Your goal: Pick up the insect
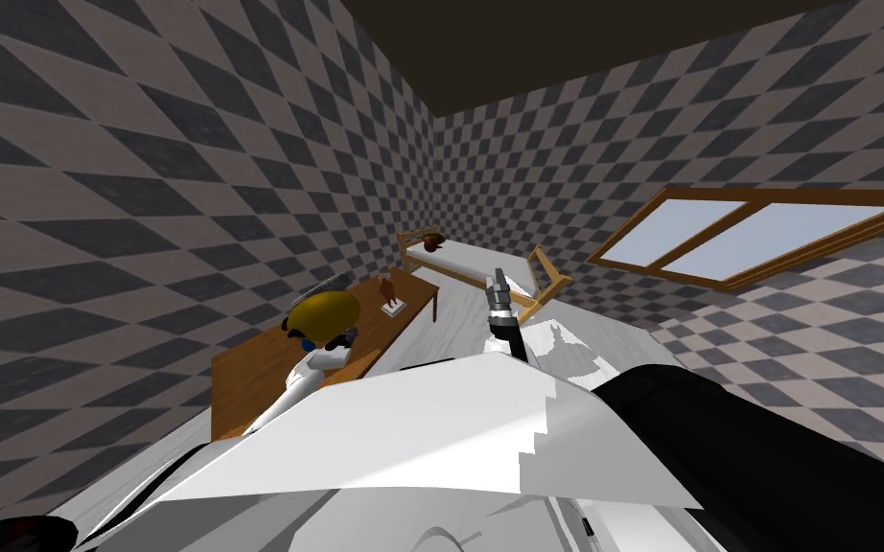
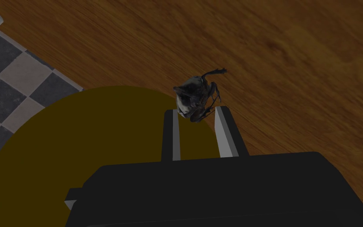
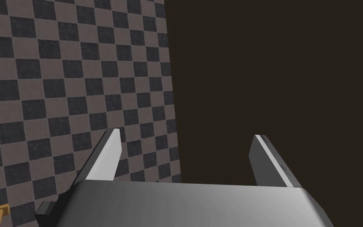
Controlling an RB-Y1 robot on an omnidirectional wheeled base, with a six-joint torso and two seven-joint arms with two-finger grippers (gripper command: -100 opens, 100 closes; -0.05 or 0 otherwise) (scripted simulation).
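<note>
While the left gripper (image 2: 196, 111) clamped the insect (image 2: 192, 96) at its fingertips, it sat over a wooden table (image 2: 295, 59) beside a yellow dome (image 2: 78, 138).
Probably light and brittle: grip the body, not the legs. Contact with the table could not be made out. The right gripper (image 3: 187, 134) was spread.

Dark grey insect (image 2: 195, 98) between the tips of the left tool (image 2: 196, 110)

Bedroom: bed (image 1: 474, 261), wooden desk (image 1: 250, 376), window (image 1: 718, 236).
</note>
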